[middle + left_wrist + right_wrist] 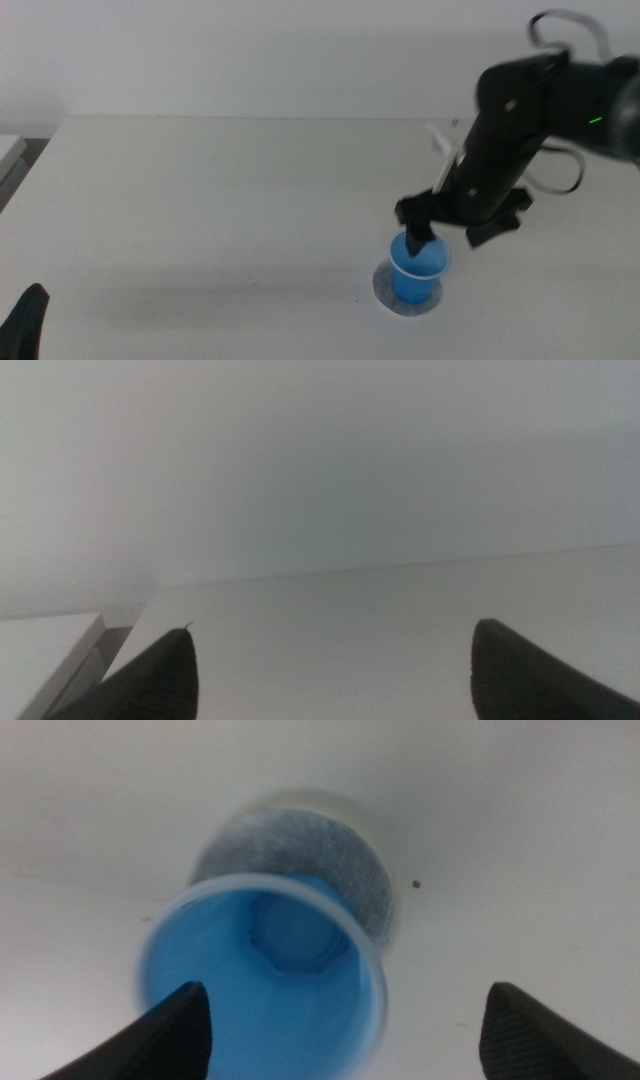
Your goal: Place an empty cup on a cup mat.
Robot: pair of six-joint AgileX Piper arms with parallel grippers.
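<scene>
Middle view: the blue cup (417,271) stands upright on the cup mat (385,291); the right gripper (432,232) hangs at its rim. The left gripper (25,320) waits at the bottom-left edge.

Left wrist view: jaws spread wide, holding nothing, over the bare table (400,620).

Right wrist view: jaws wide apart, gripping nothing, the empty cup (265,975) between them, mat (300,850) beneath.

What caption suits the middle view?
Right gripper above the blue cup standing on the cup mat.
</scene>
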